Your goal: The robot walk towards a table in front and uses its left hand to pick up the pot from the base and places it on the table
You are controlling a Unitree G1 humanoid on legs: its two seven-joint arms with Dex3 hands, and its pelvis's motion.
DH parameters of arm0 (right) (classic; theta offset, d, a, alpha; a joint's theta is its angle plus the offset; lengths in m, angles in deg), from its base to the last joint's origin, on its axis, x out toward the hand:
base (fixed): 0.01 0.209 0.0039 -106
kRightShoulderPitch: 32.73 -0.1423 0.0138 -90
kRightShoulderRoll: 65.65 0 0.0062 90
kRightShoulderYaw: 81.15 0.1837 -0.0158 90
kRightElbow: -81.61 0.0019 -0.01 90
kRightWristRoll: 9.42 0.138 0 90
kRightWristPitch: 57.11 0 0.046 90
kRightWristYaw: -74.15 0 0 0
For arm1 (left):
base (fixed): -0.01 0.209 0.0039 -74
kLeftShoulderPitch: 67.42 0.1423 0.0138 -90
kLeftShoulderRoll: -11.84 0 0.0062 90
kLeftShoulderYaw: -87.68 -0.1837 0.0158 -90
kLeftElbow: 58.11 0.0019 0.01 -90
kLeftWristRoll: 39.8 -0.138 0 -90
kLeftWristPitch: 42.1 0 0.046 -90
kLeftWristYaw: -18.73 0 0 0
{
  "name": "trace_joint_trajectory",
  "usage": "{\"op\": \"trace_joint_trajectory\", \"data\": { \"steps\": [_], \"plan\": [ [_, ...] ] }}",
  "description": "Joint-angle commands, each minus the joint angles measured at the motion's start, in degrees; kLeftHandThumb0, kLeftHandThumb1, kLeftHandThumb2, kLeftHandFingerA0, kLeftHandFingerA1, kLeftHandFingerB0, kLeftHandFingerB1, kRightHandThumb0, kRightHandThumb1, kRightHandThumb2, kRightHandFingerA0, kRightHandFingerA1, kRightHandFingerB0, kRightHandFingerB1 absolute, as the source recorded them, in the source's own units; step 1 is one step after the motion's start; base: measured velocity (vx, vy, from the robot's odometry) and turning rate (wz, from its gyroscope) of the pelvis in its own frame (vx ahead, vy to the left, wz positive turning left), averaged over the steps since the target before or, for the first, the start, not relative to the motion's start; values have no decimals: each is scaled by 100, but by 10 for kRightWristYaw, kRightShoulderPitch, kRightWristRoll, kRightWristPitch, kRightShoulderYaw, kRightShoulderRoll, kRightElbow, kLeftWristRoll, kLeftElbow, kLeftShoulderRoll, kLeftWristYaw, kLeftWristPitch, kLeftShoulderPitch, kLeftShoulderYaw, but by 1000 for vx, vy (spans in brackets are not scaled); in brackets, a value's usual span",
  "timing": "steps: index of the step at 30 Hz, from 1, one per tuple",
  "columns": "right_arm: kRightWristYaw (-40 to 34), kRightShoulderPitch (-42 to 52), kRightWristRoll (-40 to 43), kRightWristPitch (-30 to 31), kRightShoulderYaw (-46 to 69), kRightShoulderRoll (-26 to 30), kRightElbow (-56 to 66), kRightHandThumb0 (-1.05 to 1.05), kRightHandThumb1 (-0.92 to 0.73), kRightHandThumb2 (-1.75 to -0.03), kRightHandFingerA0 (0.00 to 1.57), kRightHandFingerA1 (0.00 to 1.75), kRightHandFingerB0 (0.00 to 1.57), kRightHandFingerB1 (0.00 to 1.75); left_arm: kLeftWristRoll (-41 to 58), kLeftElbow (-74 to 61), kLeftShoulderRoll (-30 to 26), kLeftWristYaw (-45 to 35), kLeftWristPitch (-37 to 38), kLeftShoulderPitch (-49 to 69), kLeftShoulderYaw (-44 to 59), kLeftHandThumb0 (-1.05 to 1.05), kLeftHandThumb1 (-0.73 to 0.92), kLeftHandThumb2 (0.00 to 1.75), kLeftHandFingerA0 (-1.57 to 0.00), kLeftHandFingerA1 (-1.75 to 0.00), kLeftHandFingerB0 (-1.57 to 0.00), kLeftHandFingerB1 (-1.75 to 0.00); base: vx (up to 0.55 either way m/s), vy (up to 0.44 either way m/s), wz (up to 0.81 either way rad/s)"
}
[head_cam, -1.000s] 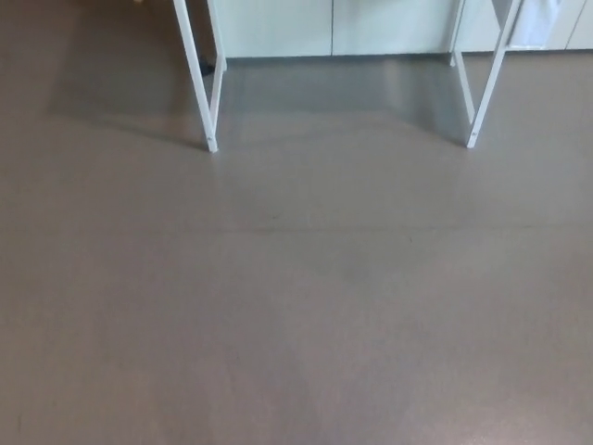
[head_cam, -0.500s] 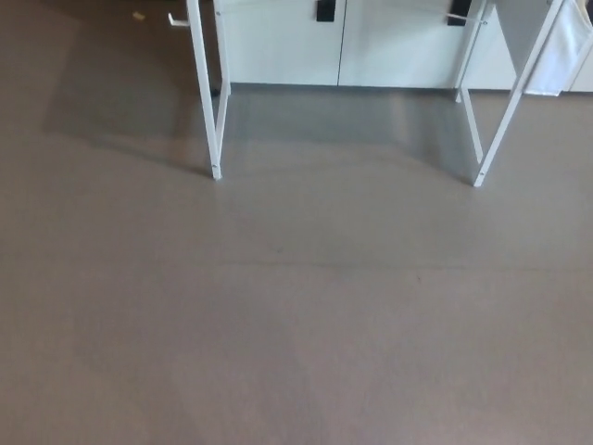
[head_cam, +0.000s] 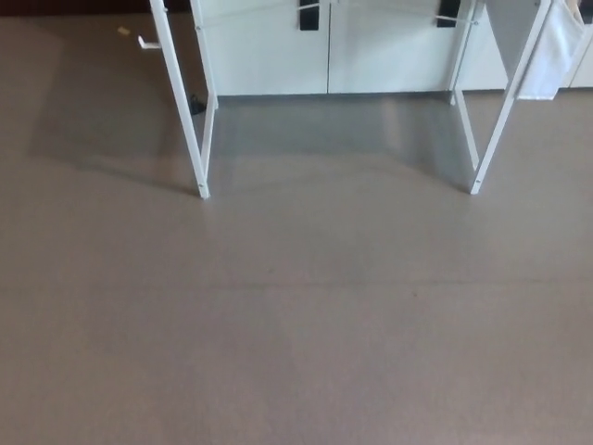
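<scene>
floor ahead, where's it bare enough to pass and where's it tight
Bare floor runs from the near edge to the left table leg and right table leg, and between them. Tight behind: white cabinets, and a hanging cloth far right.

Lighting: even, fairly bright, diffuse; the grey-brown floor has a faint sheen and no hard glare. Shadows: soft-edged, one between the white table legs, another spreading to their left. Picture: mildly soft and grainy throughout, white cabinet fronts nearly washed out.
</scene>
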Motion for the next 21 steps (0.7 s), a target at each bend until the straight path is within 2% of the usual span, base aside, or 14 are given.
{"op": "trace_joint_trajectory", "data": {
  "steps": [1, 8, 9, 10, 11, 21],
  "plan": [
    [-2, 0, -6, 2, -3, 5, -1, -94, -77, -63, 32, 53, 22, 39, -3, 7, -13, 2, 21, 0, 1, -49, 51, 56, -47, -35, -34, -32, 210, 189, -5],
    [-1, -4, -7, 5, -6, 5, 1, -95, -77, -64, 32, 54, 22, 38, -11, 3, -16, 15, 26, 2, -7, -50, 51, 56, -48, -36, -35, -32, 275, 147, 1],
    [1, -4, -7, 5, -6, 5, 1, -105, -68, -103, 29, 58, 18, 47, -5, 5, -14, 13, 21, -2, -4, -47, 50, 56, -49, -36, -36, -33, 204, 59, 6],
    [4, -5, -7, 4, -7, 6, 2, -105, -68, -103, 29, 58, 18, 47, 1, 9, -11, 9, 15, -7, 0, -47, 50, 56, -49, -36, -36, -33, 212, 22, 9],
    [3, -5, -8, 5, -7, 6, 3, -95, -78, -64, 33, 54, 21, 38, 1, 10, -11, 10, 13, -8, 0, -48, 49, 56, -49, -36, -36, -33, 240, -20, 13],
    [9, -8, -4, 11, -2, 5, 4, -92, -77, -64, 36, 52, 23, 38, -6, 9, -13, 14, 18, -10, -6, -47, 50, 56, -49, -36, -35, -32, 317, -177, 17]
  ]
}}
